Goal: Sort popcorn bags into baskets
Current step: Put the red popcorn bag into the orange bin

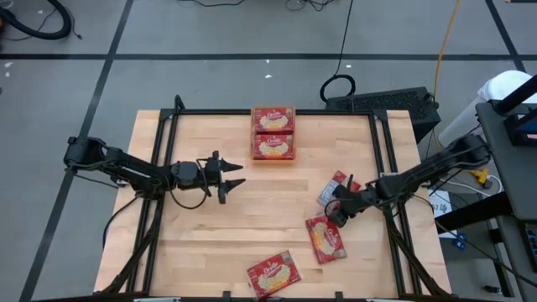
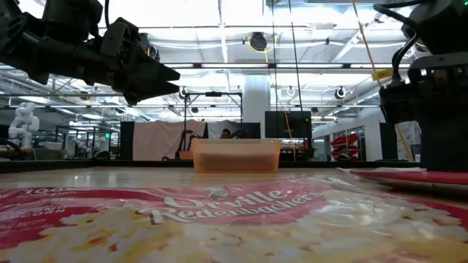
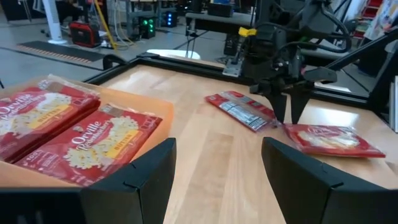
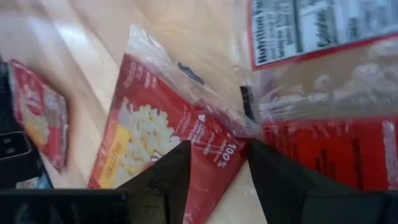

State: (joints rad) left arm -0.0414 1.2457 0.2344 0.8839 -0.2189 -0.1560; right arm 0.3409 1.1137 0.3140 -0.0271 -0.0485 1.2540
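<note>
Wooden table (image 1: pixel 210 243): tray (image 1: pixel 273 158), three packets (image 1: pixel 325 238)

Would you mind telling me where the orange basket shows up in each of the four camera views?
High view: the orange basket sits at the table's far edge, centre, holding two popcorn bags.
Low view: small, in the middle distance, centre.
Left wrist view: at the picture's left edge, with the bags in it.
Right wrist view: not in it.
Shared landmark: the right gripper, also in the left wrist view.

You see a bright bench (image 1: pixel 210 235) with soft, small shadows. In the low view the ceiling lights glare white and the nearest popcorn bag (image 2: pixel 219 219) looks blurry. The right wrist view is smeared.
</note>
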